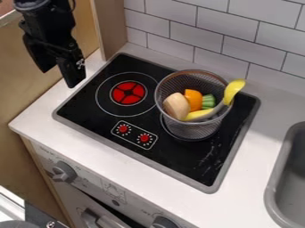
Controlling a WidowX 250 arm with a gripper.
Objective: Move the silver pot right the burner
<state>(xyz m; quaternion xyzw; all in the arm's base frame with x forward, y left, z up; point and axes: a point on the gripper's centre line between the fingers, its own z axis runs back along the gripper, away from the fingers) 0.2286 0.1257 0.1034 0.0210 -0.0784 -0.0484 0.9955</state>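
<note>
Black gripper [58,77] is seen empty, its fingers [72,73] set well apart; the approach seems in hand, and next the silver pot [191,130] should be reached and grasped.

Food [177,106] lies in the pot [195,130] on the right burner [166,130], between the left burner [128,93] and the sink [272,187].

A grey sink [273,187] is recessed in the white bench [268,122], bordered by a tiled wall [193,33]; a grey knob [62,171] projects below.
</note>
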